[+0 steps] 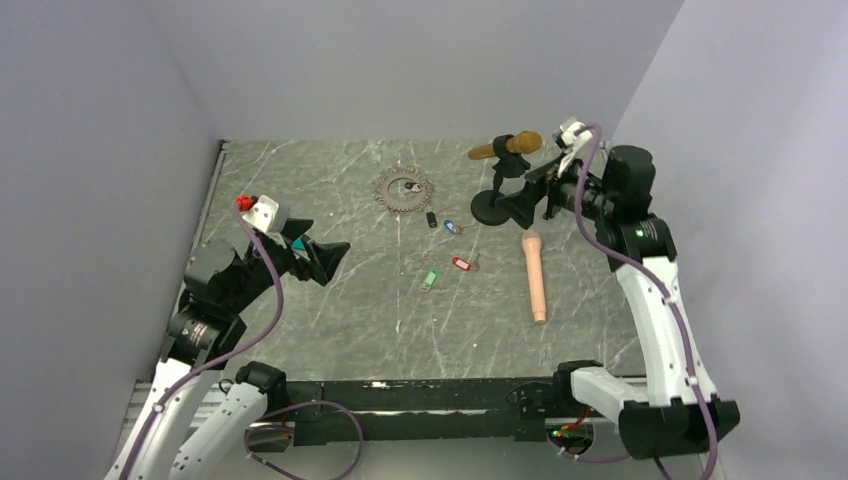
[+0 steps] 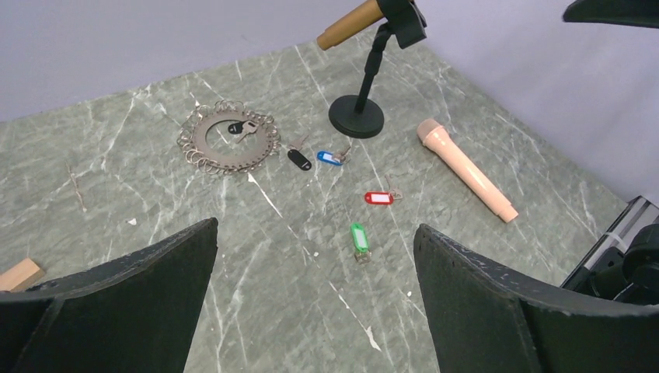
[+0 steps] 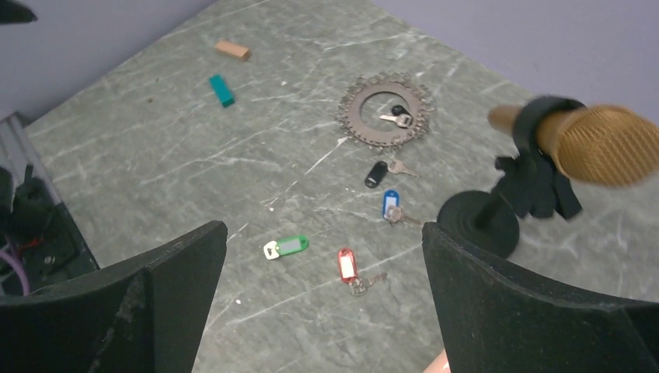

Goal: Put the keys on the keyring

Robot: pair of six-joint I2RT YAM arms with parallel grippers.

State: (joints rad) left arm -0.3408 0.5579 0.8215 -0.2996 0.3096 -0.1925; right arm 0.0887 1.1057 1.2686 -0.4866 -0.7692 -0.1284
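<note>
Your keyring (image 1: 388, 190) lies flat toward the far middle of the table (image 1: 330, 320), with what looks like one small key inside its hole. The tagged keys (image 1: 451, 226) lie scattered just nearer you. The left gripper (image 2: 315, 229) and right gripper (image 3: 322, 229) both gape wide, empty.

No writing can be read on the keys (image 2: 378, 197) or anything else

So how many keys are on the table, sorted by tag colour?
black-tag keys: 2 (one lies in the hole of the keyring)
blue-tag key: 1
red-tag key: 1
green-tag key: 1
Total: 5
</note>
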